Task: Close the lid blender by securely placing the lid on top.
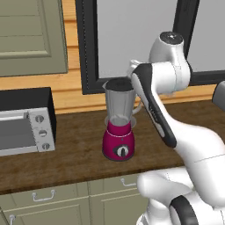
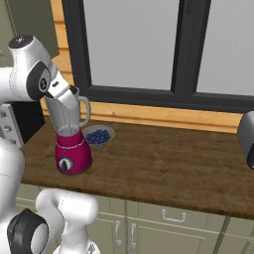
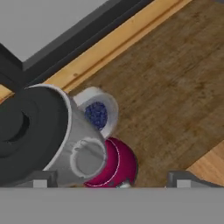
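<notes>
lid (image 1: 119, 84): black cap seated on the mouth of the jar, looking level and flush.
blender (image 1: 118, 132): magenta base on the wooden counter (image 2: 163, 163), below the window, clear jar upright.
gripper (image 3: 111, 177): fingers spread wide, holding nothing, just above and beside the lid.
bowl (image 2: 98, 136): blueberries, just behind the blender.
step: likely backing off; lift straight up, so a finger does not catch the lid's rim or nudge the jar.

Lid (image 1: 119, 83) sits on the blender (image 1: 118, 132); toaster oven (image 1: 26, 125) to its left, bowl (image 2: 98, 135) seemingly just behind-right.
</notes>
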